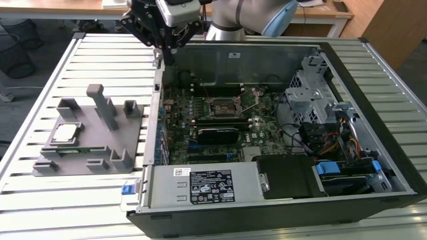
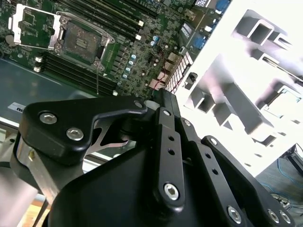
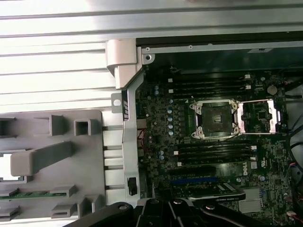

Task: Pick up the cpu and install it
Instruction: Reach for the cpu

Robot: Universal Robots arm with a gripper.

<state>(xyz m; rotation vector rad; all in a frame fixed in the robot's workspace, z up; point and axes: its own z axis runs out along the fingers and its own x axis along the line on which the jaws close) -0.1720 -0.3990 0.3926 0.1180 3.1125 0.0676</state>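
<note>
The fingers (image 1: pixel 166 51) are drawn together with nothing between them. They hang above the corner of the open computer case (image 1: pixel 373 100), over its side wall where it meets the desk (image 1: pixel 100 60).

The cpu (image 1: pixel 66 132) lies well apart from the fingers, toward the exterior view's left and closer to that camera. It rests flat, pale top up, in a recess of a grey fixture block (image 1: pixel 80 155) on the desk, untouched. The open cpu socket (image 1: pixel 223 106) sits on the other side of the fingers, toward the exterior view's right and inside the case, with its metal frame swung up. In the first wrist view the socket (image 3: pixel 215 118) looks bare, with memory slots on either side. In the second wrist view the fingers (image 2: pixel 163 97) point at the strip between the green motherboard (image 2: pixel 142 52) and the fixture block (image 2: pixel 236 94).

The desk is pale slatted metal. Beyond it are a dark floor, a wire basket (image 1: pixel 15 52) and a wooden panel (image 1: pixel 393 25).

Between the fingers and the cpu the fixture's upright posts (image 1: pixel 100 102) stand taller than the chip. The air above the fixture is open. Toward the socket, the case wall (image 1: pixel 159 90) just below the fingers is the nearest edge.
</note>
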